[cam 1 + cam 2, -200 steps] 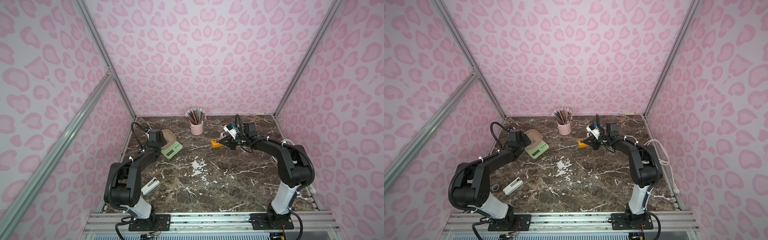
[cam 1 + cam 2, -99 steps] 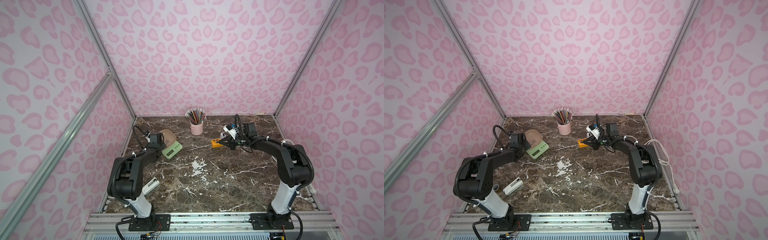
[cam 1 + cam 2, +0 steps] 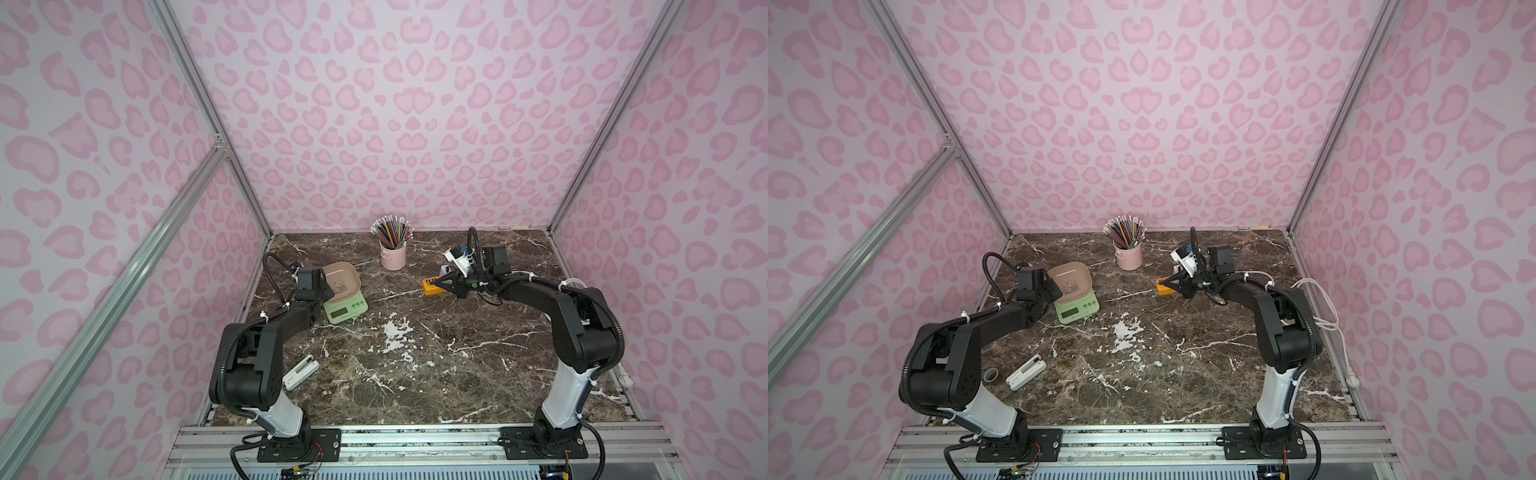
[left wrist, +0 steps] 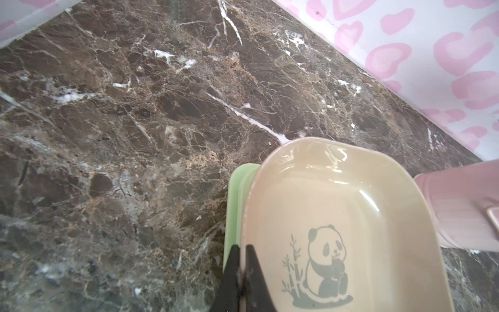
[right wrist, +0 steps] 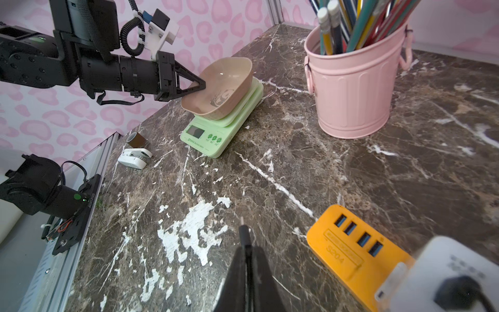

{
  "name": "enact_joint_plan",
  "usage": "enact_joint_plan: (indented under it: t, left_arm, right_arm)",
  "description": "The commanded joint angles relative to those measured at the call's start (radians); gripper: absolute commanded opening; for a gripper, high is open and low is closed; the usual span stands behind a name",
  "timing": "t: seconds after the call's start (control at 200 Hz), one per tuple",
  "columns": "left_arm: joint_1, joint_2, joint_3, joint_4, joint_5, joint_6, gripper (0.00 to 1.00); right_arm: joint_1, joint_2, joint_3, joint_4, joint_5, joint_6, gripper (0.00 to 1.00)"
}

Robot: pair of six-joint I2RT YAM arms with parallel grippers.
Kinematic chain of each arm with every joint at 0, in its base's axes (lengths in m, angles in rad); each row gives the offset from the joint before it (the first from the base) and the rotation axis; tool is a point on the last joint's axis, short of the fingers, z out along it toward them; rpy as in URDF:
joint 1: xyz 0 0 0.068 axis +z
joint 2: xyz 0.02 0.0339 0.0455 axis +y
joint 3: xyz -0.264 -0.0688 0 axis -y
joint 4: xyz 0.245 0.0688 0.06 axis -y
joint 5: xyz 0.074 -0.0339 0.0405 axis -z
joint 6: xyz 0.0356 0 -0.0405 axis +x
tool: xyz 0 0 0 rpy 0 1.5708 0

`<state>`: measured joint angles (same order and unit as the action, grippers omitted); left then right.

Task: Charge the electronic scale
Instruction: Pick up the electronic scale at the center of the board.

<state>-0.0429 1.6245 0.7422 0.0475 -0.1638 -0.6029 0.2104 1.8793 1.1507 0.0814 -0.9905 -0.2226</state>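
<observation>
Brown marble tabletop (image 3: 415, 374): L gripper (image 4: 243, 250) pinches rim of beige panda-print tray (image 4: 337, 202) on pale green electronic scale (image 5: 213, 137); R gripper (image 5: 246, 248), well right of scale, pinches black cable plug (image 5: 244, 233).

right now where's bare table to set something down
The big middle stretch of table between scale, orange hub and the front rail is bare. Crowded: the front left by the white gadget and tape roll, and around the hub.
</observation>
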Motion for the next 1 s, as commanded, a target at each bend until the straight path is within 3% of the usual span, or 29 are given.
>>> enact_joint_plan:
  t: [0.0, 0.245, 0.375, 0.625, 0.995]
  left_arm:
    - [-0.003, -0.040, -0.008, 0.140, 0.115, 0.044, 0.04]
    - [-0.005, -0.134, -0.060, 0.300, 0.434, 0.113, 0.04]
    - [-0.008, -0.182, -0.080, 0.392, 0.529, 0.102, 0.04]
    - [-0.035, -0.219, -0.076, 0.476, 0.563, 0.076, 0.04]
    - [-0.133, -0.154, 0.030, 0.376, 0.458, 0.034, 0.04]
  right_arm:
    - [0.011, 0.006, 0.015, 0.038, 0.003, 0.058, 0.00]
    - [0.024, 0.003, 0.012, 0.070, -0.033, 0.130, 0.00]
    - [0.032, -0.002, 0.008, 0.083, -0.076, 0.151, 0.00]
    - [0.053, -0.028, -0.037, 0.181, -0.117, 0.251, 0.00]
    - [0.076, -0.067, -0.102, 0.296, -0.135, 0.373, 0.00]
